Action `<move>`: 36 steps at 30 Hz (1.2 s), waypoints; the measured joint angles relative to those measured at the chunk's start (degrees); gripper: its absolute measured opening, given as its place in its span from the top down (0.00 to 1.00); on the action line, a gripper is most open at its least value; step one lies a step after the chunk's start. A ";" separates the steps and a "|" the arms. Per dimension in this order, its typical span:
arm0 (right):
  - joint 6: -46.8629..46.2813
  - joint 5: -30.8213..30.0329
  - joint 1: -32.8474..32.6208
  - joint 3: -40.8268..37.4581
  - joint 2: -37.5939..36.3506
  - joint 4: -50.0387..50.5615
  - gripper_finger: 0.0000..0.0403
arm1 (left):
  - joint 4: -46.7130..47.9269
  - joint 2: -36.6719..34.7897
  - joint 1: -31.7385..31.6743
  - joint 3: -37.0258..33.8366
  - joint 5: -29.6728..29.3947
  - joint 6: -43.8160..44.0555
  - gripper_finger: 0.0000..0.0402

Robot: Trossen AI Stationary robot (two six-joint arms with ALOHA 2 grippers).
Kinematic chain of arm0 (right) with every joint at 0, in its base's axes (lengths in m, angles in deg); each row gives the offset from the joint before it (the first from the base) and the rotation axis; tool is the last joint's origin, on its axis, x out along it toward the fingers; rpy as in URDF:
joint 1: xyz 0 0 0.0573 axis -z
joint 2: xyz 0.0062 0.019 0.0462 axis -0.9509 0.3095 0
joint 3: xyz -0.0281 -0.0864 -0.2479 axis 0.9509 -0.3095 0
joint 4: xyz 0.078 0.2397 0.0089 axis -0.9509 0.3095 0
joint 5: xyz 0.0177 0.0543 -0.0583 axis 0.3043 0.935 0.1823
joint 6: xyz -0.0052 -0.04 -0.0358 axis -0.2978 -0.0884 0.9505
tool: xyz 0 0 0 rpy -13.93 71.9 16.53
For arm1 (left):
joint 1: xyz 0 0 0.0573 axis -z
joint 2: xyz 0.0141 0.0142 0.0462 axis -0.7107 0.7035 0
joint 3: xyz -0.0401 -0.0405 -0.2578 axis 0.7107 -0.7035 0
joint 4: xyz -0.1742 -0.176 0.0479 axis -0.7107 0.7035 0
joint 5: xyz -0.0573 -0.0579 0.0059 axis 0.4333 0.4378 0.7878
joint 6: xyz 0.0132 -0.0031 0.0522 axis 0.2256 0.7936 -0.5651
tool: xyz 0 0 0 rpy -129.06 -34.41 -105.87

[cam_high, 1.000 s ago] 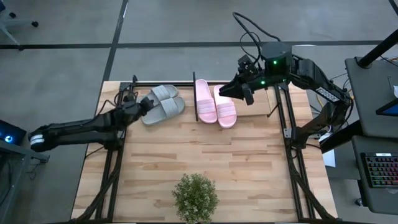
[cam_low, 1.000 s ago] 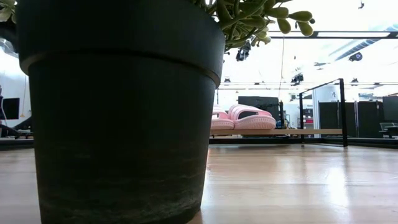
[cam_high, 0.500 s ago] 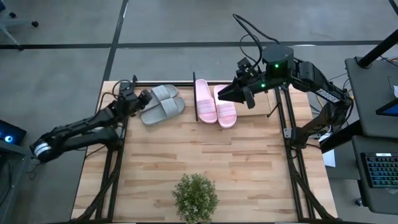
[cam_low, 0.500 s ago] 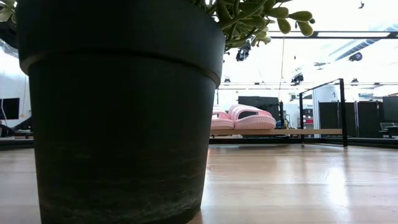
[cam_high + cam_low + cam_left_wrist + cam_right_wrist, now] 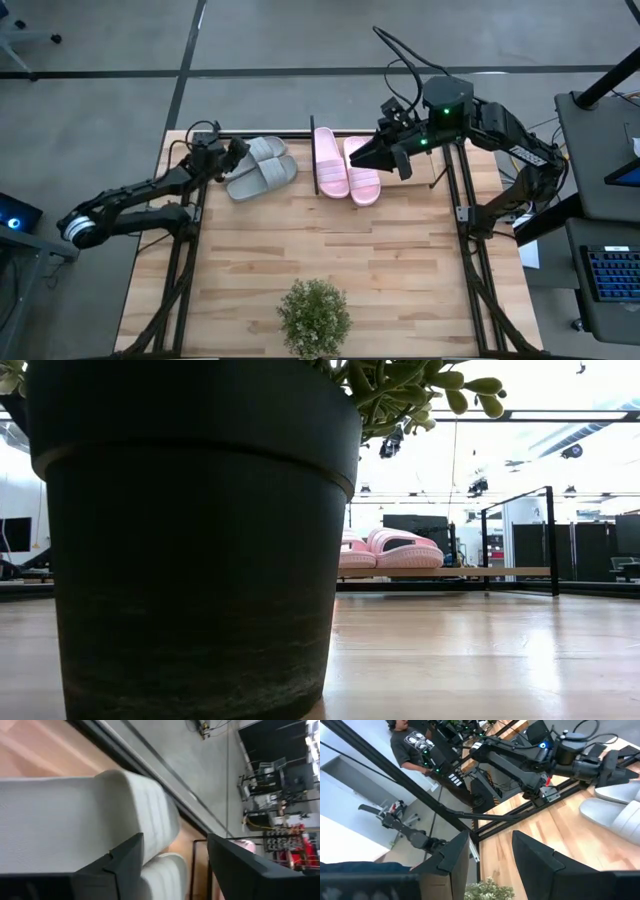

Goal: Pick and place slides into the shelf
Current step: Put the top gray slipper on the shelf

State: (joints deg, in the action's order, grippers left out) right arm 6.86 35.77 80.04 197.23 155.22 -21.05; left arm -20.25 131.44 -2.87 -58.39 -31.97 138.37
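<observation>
Plank tabletop (image 5: 330,240) count, left to right: two grey slides (image 5: 262,168) at the far left edge, off the shelf (image 5: 420,168), then two pink slides (image 5: 347,167) on it, so you're roughly half done by my read. Left gripper (image 5: 233,158) sits at the grey pair, fingers spread, clamping nothing. Right gripper (image 5: 372,152) hovers over the pink pair, fingers apart, empty.

2 pink slides (image 5: 348,167) side by side on shelf (image 5: 420,160), 2 grey slides (image 5: 262,168) left of it on tabletop
</observation>
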 joint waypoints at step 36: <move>-2.68 -1.60 0.05 0.20 0.00 -5.35 0.65 | -17.63 21.70 -2.27 3.13 2.86 -0.47 0.50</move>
State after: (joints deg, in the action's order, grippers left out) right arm 4.17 34.18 80.09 197.43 155.22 -26.40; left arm -37.87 153.14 -5.14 -55.27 -29.11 137.90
